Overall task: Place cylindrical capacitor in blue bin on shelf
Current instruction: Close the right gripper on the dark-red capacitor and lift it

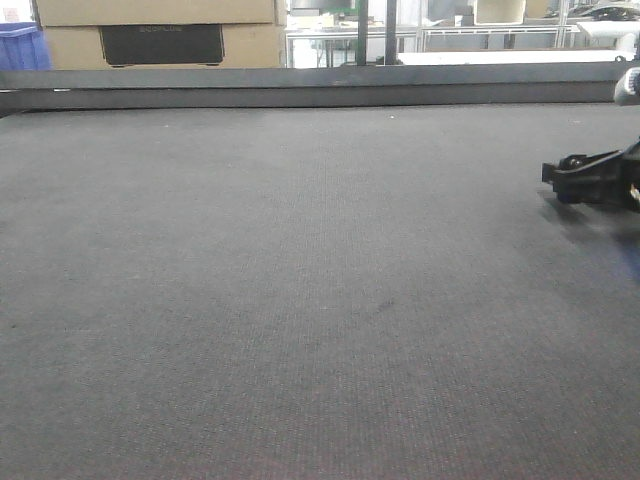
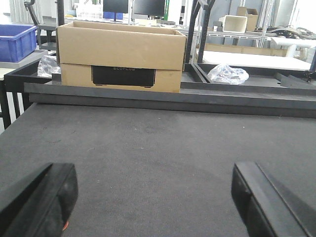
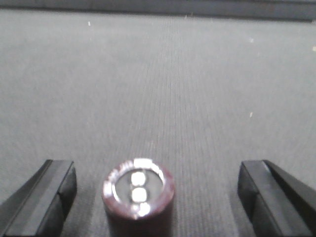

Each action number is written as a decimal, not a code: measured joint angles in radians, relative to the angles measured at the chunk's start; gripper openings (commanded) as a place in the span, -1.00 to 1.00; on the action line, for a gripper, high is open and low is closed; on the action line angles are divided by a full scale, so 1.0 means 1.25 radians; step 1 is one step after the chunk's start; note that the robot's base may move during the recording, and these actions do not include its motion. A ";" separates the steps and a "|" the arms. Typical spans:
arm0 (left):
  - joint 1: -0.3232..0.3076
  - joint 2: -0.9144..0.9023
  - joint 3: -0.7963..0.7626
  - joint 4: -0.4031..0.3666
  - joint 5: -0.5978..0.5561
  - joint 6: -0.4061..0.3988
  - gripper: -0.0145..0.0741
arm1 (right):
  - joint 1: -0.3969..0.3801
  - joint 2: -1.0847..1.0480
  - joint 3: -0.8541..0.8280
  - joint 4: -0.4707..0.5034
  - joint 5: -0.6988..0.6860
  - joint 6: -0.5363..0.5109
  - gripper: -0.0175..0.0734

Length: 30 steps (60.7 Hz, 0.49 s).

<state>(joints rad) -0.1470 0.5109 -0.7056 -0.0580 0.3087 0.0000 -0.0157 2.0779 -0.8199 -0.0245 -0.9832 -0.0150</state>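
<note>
not grabbed yet
my right end effector (image 3: 155,197) is wide open around the cylindrical capacitor (image 3: 138,190), standing upright on the desk (image 3: 173,74), not touched. my left end effector (image 2: 153,197) is wide open, empty. grabbing and carrying are left.

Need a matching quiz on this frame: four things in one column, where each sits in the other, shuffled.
Things
1. cylindrical capacitor
2. cardboard box
3. blue crate
4. crumpled plastic bag

Places
a. far left edge of the left wrist view
b. upright inside the open right gripper
c. beyond the dark mat, right of the box
d. directly beyond the mat, centre-left

Pairs: 1-b; 2-d; 3-a; 4-c
</note>
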 measured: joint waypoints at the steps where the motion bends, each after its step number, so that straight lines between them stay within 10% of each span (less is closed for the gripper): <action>1: 0.000 0.000 0.000 0.000 0.000 0.000 0.54 | 0.000 0.001 0.001 0.000 0.000 0.000 0.30; 16: 0.000 0.000 0.000 0.000 0.000 0.000 0.54 | 0.000 0.004 0.000 -0.002 -0.015 0.004 -0.56; 30: 0.000 0.005 0.015 0.026 0.007 0.072 0.52 | 0.000 -0.024 0.001 -0.002 -0.019 0.004 -0.86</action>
<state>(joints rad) -0.1470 0.5168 -0.6873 -0.0253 0.3176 0.0895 -0.0157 2.0485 -0.8184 -0.0268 -1.0074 -0.0101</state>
